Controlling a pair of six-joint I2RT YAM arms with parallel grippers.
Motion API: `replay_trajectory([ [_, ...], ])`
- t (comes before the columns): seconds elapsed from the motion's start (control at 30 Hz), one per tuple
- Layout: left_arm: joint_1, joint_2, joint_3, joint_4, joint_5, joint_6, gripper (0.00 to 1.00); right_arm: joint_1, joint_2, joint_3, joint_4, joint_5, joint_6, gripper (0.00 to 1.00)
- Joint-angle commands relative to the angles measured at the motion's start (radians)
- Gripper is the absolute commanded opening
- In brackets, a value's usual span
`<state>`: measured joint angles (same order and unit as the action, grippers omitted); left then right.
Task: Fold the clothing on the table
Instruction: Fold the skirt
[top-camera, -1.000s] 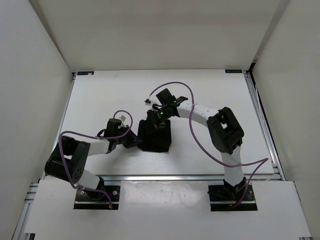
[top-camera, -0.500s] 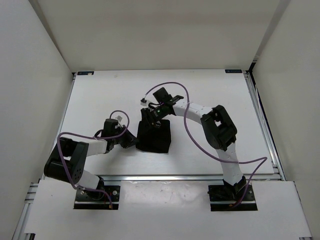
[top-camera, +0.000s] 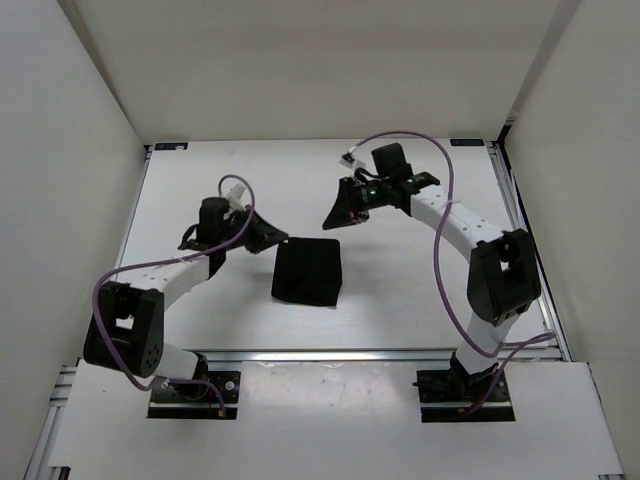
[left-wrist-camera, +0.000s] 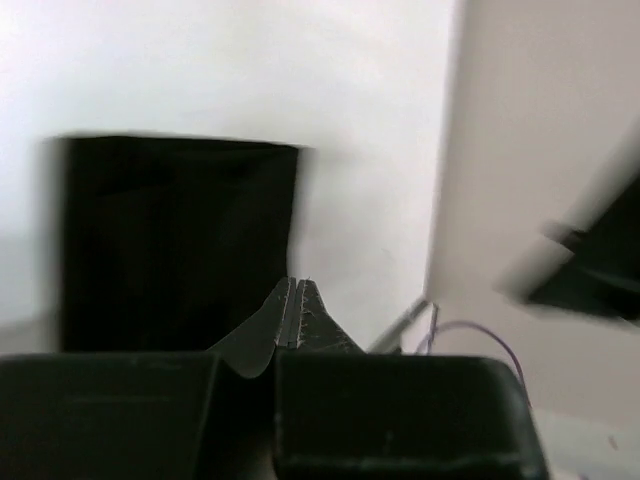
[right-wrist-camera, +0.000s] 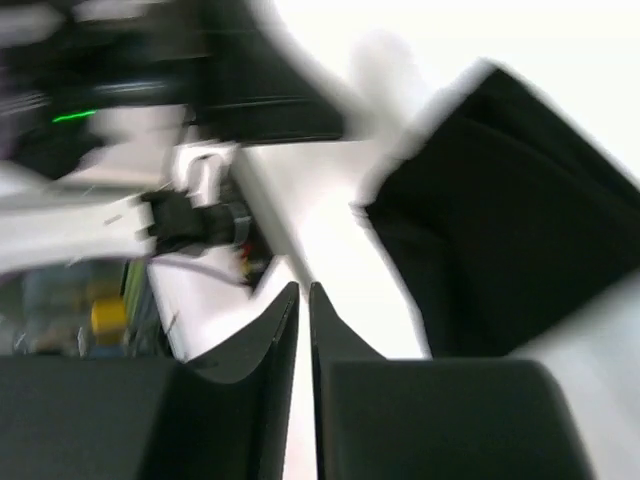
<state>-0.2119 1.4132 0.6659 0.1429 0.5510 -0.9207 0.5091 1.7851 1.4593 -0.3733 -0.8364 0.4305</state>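
Near edge of the table (top-camera: 385, 300): both arm bases; bare white surface in front of them.

The clothing (top-camera: 308, 271) lies flat a little left of the table's middle, closer to the near edge than to the far one. It is a compact black block, close to square from above, with no clear long axis. Its sides run roughly along the table edges, slightly skewed. It looks already folded; whether another fold is wanted is a judgement call.

Left gripper (top-camera: 275, 238): just off the block's far left corner, pointing right. Whether it touches the cloth I cannot tell from above. In the left wrist view its fingers (left-wrist-camera: 290, 312) are pressed together with nothing between them, and the clothing (left-wrist-camera: 180, 240) sits ahead and to the left of the tips.

Right gripper (top-camera: 330, 220): farther out, beyond the block's far edge and clear of it. The right wrist view is blurred; its fingers (right-wrist-camera: 280, 318) show only a thin slit and hold nothing. The clothing (right-wrist-camera: 510, 220) lies off to the right of the tips.

The left arm is nearer. Any next grab would start at the far edge, from either far corner.
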Motion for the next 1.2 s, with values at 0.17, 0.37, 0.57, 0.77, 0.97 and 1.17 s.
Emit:
replay_trajectory([
  [0.17,-0.202,0.105,0.21,-0.092,0.007,0.12,0.0,-0.072,0.117,-0.07,-0.156,0.139,-0.085,0.05],
  [0.37,-0.192,0.289,0.259,-0.143,-0.057,0.167,0.0,-0.011,0.247,0.071,-0.2,0.172,-0.084,0.0],
  [0.57,-0.178,0.391,0.31,-0.252,-0.17,0.236,0.0,0.081,0.332,0.135,-0.213,0.212,-0.067,0.0],
  [0.77,-0.161,0.403,0.313,-0.284,-0.215,0.267,0.0,0.127,0.343,0.063,-0.164,0.212,-0.045,0.0],
  [0.97,-0.149,0.402,0.296,-0.295,-0.2,0.278,0.0,0.169,0.362,0.012,-0.078,0.224,-0.041,0.0],
  [1.17,-0.132,0.403,0.308,-0.318,-0.214,0.305,0.0,0.25,0.39,0.035,-0.087,0.188,-0.062,0.0],
])
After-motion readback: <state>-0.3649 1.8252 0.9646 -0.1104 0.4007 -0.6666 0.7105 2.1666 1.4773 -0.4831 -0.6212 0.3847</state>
